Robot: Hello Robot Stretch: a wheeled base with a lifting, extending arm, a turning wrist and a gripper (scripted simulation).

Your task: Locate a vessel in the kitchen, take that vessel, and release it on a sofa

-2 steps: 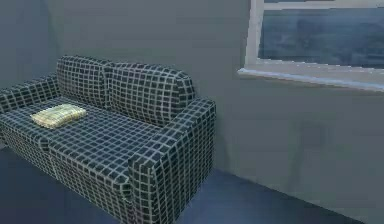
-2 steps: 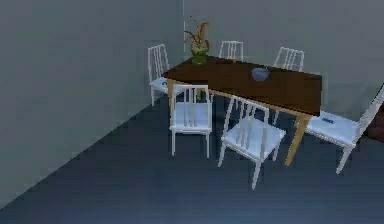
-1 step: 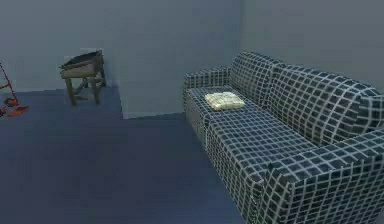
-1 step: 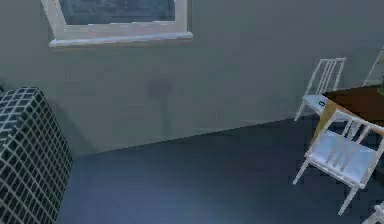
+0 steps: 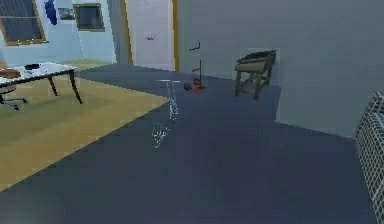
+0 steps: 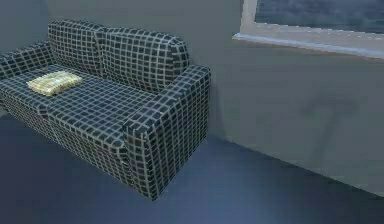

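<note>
Dark blue-grey floor [image 5: 230, 170] runs ahead of me in the forward view, with a yellow rug [image 5: 60, 130] on its left and a white-topped table on the rug. A white door [image 5: 150, 35] stands in the back wall, with a dark wooden stand [image 5: 255, 70] to its right. A thin wire frame [image 5: 165, 115] stands on the floor between me and the door (easy to clip if I drive straight on). Where the vessel is I cannot tell, nor can I tell my gripper's state.

On to the arm side view: the checked sofa [image 6: 110, 90] sits in the left half against the wall. A pale flat thing [image 6: 55, 83] lies on its left seat, and a window [image 6: 320, 15] is up at the right. I judge the danger lies in the release. From this spot my arm's line would meet bare floor just past the sofa's near armrest, so the vessel could drop there. Set too near the seat's front edge, it could roll off.
</note>
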